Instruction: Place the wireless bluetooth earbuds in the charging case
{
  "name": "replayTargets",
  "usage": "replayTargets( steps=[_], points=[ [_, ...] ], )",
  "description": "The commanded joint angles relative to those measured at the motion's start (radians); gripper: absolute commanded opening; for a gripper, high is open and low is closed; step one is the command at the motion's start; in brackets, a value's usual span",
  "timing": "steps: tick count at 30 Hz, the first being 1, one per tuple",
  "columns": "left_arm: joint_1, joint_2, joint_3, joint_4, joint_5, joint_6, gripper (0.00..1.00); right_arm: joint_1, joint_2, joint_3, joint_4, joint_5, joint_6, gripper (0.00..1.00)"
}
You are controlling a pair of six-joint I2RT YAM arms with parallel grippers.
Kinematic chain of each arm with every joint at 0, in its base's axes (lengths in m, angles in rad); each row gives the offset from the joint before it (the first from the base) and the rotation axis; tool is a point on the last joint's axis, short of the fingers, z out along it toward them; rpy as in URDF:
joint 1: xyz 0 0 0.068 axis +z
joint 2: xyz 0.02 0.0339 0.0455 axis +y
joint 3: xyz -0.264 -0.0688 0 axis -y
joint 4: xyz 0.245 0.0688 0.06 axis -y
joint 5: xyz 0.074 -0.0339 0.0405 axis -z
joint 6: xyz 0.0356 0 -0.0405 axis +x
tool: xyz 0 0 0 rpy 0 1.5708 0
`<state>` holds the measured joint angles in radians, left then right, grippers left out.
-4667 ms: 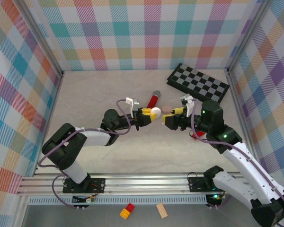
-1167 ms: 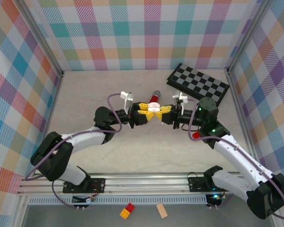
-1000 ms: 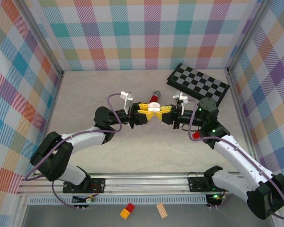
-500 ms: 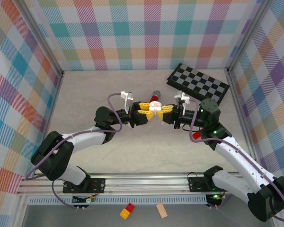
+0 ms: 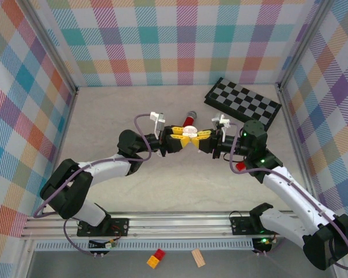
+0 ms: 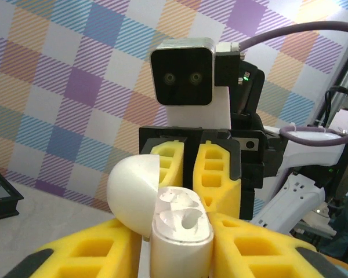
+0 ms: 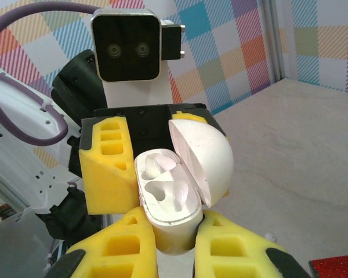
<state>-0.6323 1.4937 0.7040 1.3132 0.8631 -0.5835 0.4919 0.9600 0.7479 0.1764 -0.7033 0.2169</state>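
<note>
Left arm and right arm: white links, black joints, looping purple cables, yellow ribbed fingers, square black cameras on white mounts, green LEDs.

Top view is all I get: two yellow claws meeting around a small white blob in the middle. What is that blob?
Observer: It is a case with its lid flipped open. The left wrist view shows it clearly.
Visitor: Which claw holds it?
Observer: The right gripper. In the right wrist view its fingers flank the case body.
Visitor: Is anything inside?
Observer: Two moulded sockets show in the body. Whether they are filled is too unclear to tell.
</note>
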Motion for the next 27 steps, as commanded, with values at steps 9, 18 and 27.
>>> replayTargets(
  steps=[9,18,27],
  points=[
    [-0.003,-0.007,0.012,0.035,-0.008,0.011,0.41,0.010,-0.033,0.023,0.019,0.047,0.009,0.05],
    [-0.003,-0.006,0.018,0.036,-0.001,0.013,0.23,0.010,-0.031,0.022,0.017,0.009,0.015,0.05],
    [-0.004,0.008,0.029,0.035,0.018,0.017,0.26,0.010,-0.016,0.029,0.008,-0.013,0.007,0.06]
  ],
)
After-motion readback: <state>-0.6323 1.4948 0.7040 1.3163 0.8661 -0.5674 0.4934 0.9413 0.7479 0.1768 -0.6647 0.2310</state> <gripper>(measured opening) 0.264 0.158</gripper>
